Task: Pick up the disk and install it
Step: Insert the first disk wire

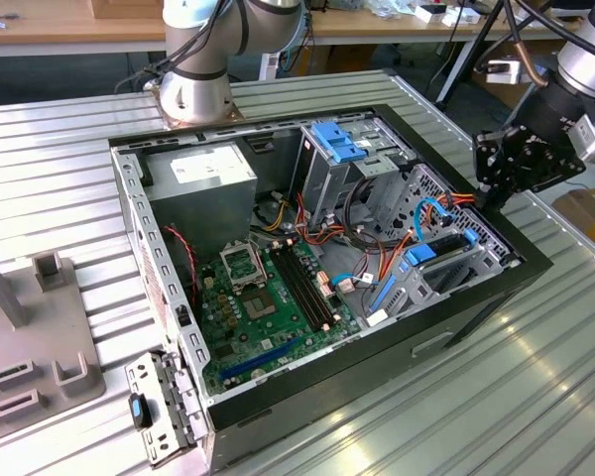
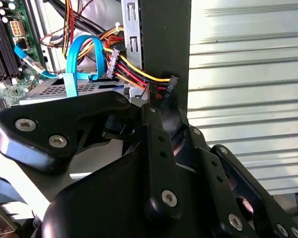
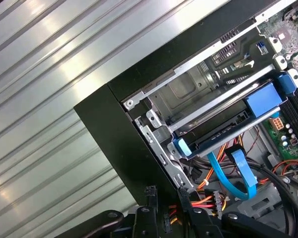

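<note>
Blue-railed disk (image 3: 228, 124) near hand (image 3: 166, 220), apart

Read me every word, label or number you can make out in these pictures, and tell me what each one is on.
None can be read.
The white label on the grey power-supply box: print too small.
The motherboard markings: too small as well.

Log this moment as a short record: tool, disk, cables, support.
tool: tool hovers above the computer case at its rim on the exterior view's right, near the drive cage
disk: disk, blue-railed, lies slotted in the drive cage
grip: cannot tell
cables: blue data cable and orange and yellow wires run beside the cage
support: open case lies on a ribbed metal table
</note>
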Robot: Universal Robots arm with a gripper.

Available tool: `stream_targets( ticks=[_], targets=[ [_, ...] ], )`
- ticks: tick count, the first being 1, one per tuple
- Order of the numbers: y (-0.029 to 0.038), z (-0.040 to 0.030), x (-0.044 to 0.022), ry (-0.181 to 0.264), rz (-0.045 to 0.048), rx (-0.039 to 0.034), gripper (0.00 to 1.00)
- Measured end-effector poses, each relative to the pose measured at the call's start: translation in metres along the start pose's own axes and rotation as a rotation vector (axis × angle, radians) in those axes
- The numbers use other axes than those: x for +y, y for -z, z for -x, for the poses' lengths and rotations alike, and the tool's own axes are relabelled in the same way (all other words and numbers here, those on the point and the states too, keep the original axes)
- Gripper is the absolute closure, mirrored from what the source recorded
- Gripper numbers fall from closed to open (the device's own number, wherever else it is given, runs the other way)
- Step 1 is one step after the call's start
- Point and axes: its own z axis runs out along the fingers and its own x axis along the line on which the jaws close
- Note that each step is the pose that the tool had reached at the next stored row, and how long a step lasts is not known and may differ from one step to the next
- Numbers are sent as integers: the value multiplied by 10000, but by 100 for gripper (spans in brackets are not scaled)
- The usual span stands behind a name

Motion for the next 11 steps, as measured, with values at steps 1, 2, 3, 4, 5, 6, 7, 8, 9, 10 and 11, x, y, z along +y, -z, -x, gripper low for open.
stream_targets(
  ticks=[1, 2, 3, 4, 5, 6, 7, 8, 9, 10, 11],
  targets=[
    [0, 0, 0, 0, 0, 0, 71],
    [0, 0, 0, 0, 0, 0, 71],
    [0, 0, 0, 0, 0, 0, 73],
    [1, 0, 0, 0, 1, 1, 73],
    [1, 0, 0, 0, 2, 2, 79],
    [1, 0, 0, 0, 1, 1, 83],
    [1, 0, 1, -1, 1, 1, 83],
    [1, 0, 1, -1, 0, 1, 83],
    [0, 0, 1, 0, 0, 0, 83],
    [1, 0, 1, 0, 0, -1, 83],
    [6, 0, 1, -1, -2, -2, 83]
  ],
)
